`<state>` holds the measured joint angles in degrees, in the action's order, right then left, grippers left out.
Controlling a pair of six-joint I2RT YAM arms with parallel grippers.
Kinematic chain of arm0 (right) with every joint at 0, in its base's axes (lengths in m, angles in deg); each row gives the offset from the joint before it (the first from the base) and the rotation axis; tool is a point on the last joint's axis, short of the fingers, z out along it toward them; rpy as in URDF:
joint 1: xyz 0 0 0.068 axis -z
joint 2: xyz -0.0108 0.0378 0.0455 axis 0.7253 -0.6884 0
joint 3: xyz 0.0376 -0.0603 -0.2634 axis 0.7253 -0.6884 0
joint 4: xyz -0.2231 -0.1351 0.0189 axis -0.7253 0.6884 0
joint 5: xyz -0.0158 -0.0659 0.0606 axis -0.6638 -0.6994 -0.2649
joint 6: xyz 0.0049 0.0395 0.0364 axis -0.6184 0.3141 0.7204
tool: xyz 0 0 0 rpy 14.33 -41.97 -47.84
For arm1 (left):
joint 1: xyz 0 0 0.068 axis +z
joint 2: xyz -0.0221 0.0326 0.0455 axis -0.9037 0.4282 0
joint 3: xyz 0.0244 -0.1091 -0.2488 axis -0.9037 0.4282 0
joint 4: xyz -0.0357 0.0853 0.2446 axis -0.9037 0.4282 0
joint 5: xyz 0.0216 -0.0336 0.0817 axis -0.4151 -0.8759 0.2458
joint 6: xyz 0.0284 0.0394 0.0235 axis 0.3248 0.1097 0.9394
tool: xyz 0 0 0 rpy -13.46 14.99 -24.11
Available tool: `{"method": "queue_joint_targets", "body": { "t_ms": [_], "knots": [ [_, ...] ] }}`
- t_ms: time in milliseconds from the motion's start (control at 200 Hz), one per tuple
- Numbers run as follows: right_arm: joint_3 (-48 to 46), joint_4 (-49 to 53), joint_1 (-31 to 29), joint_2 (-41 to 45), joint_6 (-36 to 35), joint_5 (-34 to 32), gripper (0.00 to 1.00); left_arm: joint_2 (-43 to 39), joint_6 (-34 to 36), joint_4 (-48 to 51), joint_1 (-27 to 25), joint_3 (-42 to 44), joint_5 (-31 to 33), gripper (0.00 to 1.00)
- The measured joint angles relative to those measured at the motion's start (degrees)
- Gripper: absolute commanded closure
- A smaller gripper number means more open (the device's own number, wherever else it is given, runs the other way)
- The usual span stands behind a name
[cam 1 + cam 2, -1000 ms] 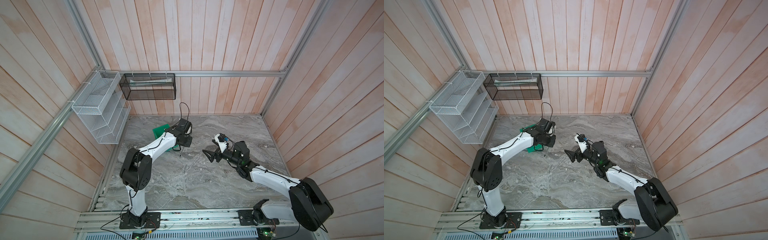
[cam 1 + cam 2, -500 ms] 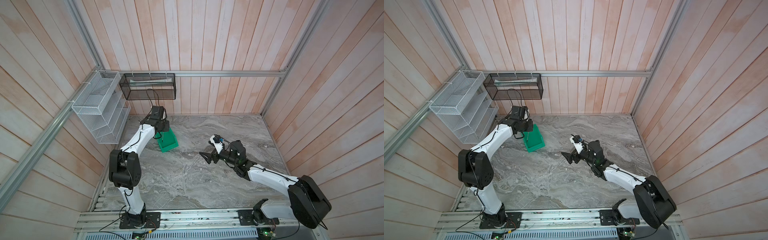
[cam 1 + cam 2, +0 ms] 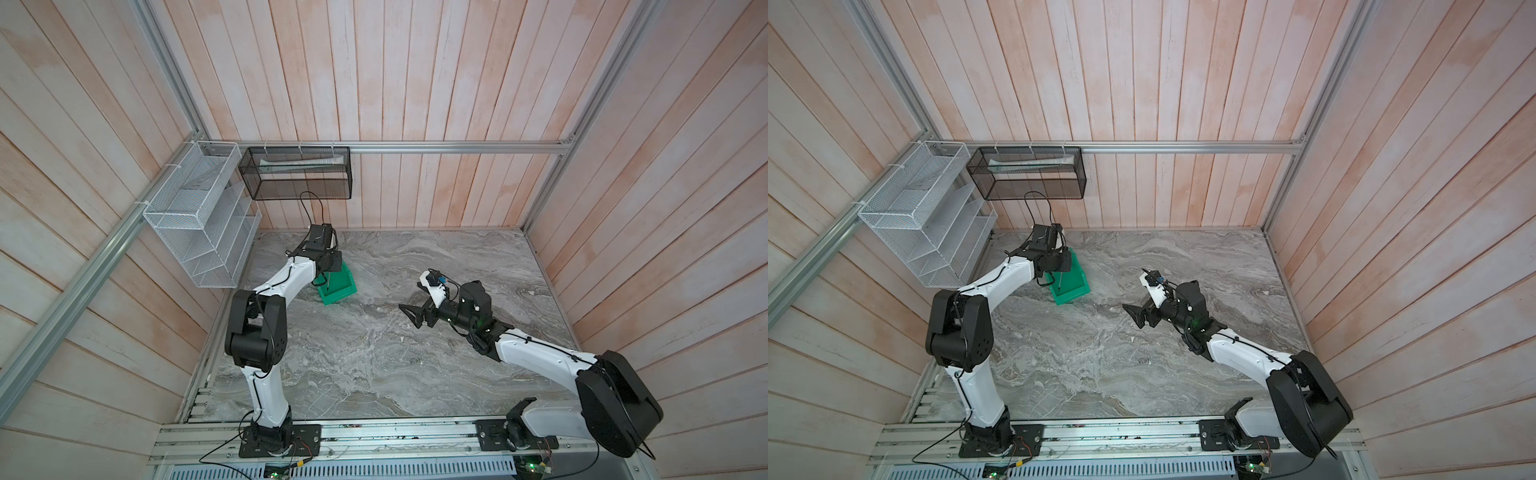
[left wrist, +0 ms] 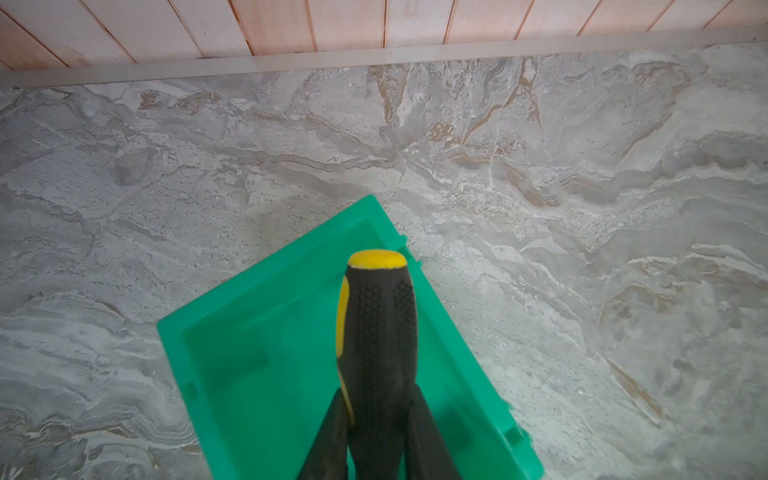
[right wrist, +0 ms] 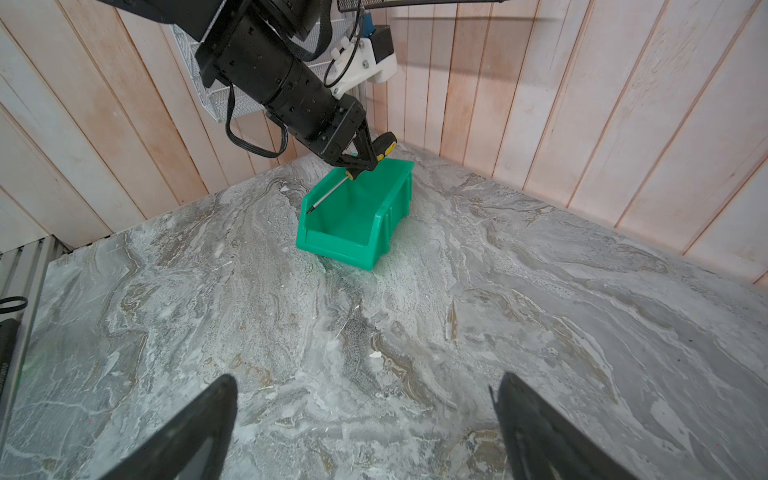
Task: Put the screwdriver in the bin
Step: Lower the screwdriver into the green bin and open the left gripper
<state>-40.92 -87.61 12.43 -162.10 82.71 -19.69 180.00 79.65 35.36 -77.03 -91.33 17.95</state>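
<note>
Pinching screwdriver (image 4: 376, 332), end effector (image 5: 365, 161) over bin (image 5: 345, 248)

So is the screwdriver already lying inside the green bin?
No, the left gripper is clamped on the screwdriver and holds it in the air over the bin.

Green bin (image 5: 340, 249) on seemingly marble tabletop (image 5: 415, 332)

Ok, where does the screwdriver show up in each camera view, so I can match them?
Top view: screwdriver left of centre, thin shaft over the green bin.
Top view: same spot, shaft over the green bin.
Left wrist: black-and-yellow handle low in the middle, green bin beneath.
Right wrist: upper middle, tilted above the green bin.
Shared landmark: the green bin.
</note>
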Motion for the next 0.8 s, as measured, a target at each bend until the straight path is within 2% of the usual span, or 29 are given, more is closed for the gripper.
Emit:
{"method": "queue_joint_targets", "body": {
  "t_ms": [470, 800],
  "knots": [
    [0.00, 0.02, 0.00, 0.00, -0.02, -0.04, 0.02, 0.76, 2.60, -8.74, 0.00, 3.54, 1.73, 0.89],
    [0.00, -0.13, -0.02, 0.00, 0.20, 0.09, 0.02, 1.29, 5.90, -12.61, 0.00, 9.09, 3.26, 0.88]
  ]
}}
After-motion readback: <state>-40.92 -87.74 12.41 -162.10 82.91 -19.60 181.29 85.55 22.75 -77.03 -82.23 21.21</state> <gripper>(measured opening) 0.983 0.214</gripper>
